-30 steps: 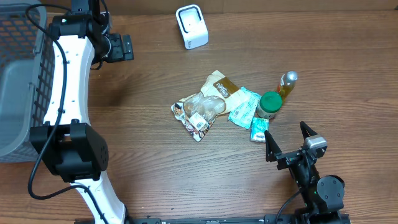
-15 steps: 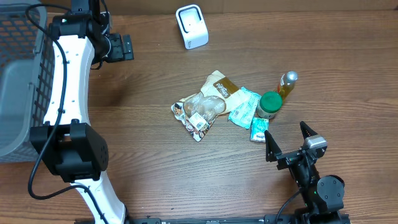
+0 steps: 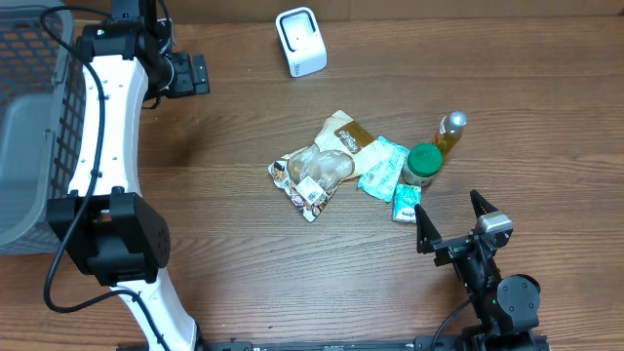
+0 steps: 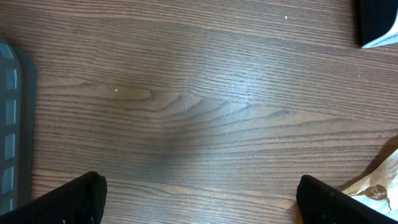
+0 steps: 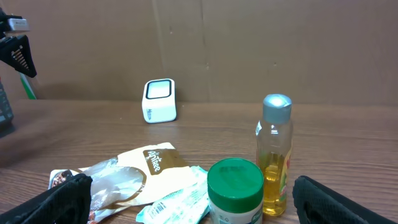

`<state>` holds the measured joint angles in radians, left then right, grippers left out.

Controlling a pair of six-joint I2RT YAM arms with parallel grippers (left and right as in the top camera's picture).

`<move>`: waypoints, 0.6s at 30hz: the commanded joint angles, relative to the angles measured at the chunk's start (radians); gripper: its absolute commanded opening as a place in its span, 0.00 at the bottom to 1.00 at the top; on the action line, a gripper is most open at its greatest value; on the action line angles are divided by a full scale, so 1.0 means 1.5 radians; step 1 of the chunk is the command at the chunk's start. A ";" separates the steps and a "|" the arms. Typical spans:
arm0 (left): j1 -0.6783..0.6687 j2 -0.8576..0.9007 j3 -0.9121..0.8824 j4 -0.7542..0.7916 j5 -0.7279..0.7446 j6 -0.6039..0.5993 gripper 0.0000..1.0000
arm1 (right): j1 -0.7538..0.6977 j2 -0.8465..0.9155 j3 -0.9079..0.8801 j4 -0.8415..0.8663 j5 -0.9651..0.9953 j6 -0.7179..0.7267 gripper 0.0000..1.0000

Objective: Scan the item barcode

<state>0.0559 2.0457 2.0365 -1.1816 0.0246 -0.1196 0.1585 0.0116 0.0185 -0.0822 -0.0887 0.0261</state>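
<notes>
1. Right pincer (image 3: 450, 218): jaws fully apart, nothing between them. I have it raised at the near edge of the tabletop (image 3: 253, 273), facing the goods and touching none of them.
2. Box (image 3: 406, 203): small, green and white, lying flat just beyond the right pincer. It is the nearest thing to it.
3. Jar (image 3: 422, 164): green lid, upright, just behind the box.
4. Bottle (image 3: 450, 131): yellow liquid, silver cap, upright, just beside the jar on its far right.
5. Sachet (image 3: 382, 168): teal, flat, against the jar's left side.
6. Pouch (image 3: 346, 135): brown and white, flat, touching the sachet's far-left edge.
7. Bag (image 3: 312, 175): clear, crumpled, overlapping the pouch at the left end of the cluster. A small printed label shows at its near end; I cannot tell whether it is a barcode.
8. Scanner (image 3: 300, 41): white, standing at the far edge of the tabletop, well apart from the cluster. No item is near it.
9. Left pincer (image 3: 202, 74): jaws wide apart, empty. My wrist view shows only bare wood between the fingers. It hangs at the far left, between scanner and basket.
10. Basket (image 3: 29, 117): grey, mesh-walled, at the far-left edge of the tabletop.
</notes>
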 commanded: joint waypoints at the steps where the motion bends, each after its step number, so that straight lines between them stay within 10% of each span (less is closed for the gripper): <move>1: -0.003 -0.009 0.005 0.001 -0.004 0.000 1.00 | -0.003 -0.006 -0.007 0.003 0.006 -0.003 1.00; 18: -0.003 -0.058 0.005 0.001 -0.004 0.000 0.99 | -0.003 -0.006 -0.007 0.003 0.006 -0.003 1.00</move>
<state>0.0559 2.0438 2.0365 -1.1820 0.0246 -0.1200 0.1585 0.0116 0.0185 -0.0818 -0.0887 0.0257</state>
